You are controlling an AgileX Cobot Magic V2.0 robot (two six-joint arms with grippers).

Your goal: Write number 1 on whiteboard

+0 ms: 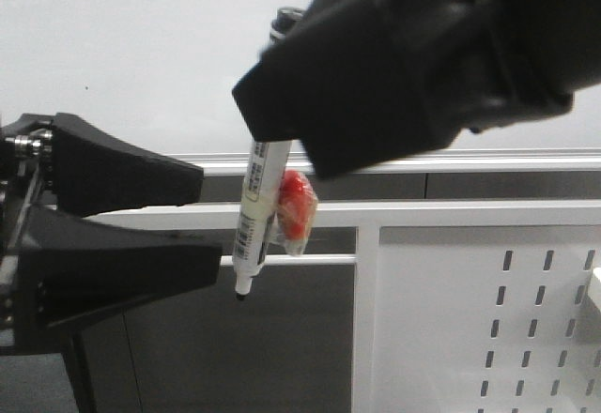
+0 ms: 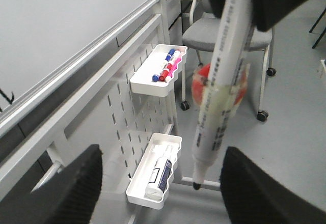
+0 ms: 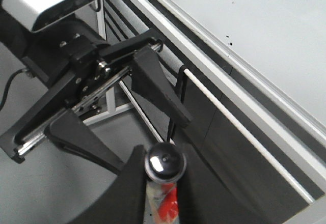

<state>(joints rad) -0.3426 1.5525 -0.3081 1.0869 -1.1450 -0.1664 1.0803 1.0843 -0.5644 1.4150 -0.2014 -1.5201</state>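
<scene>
Marker: one white-barrelled whiteboard marker with a black tip, pointing down, a red and clear tag taped to its side.
Right gripper: the black right gripper is clamped on the marker's upper barrel; the right wrist view shows the marker's dark round end pinched between its two fingers.
Left gripper: the black left gripper stands spread apart, holding nothing, both fingertips just short of the marker's lower end without touching it.
Whiteboard: one large glossy pale grey-white board with a silver aluminium rail, behind and above the marker tip, which hangs below the rail, clear of the surface.
Number 1: I can't find it for sure; only black marks at the edge of the left wrist view.
Risk, handover: if the left fingers close off-centre or on the loose tag, the marker could tilt or drop.
Risk, writing: a skewed grip would give a faint or crooked stroke.
Other counts: two white trays on the slotted white metal panel, one with several coloured markers, one with a white bottle; one grey wheeled chair.
</scene>
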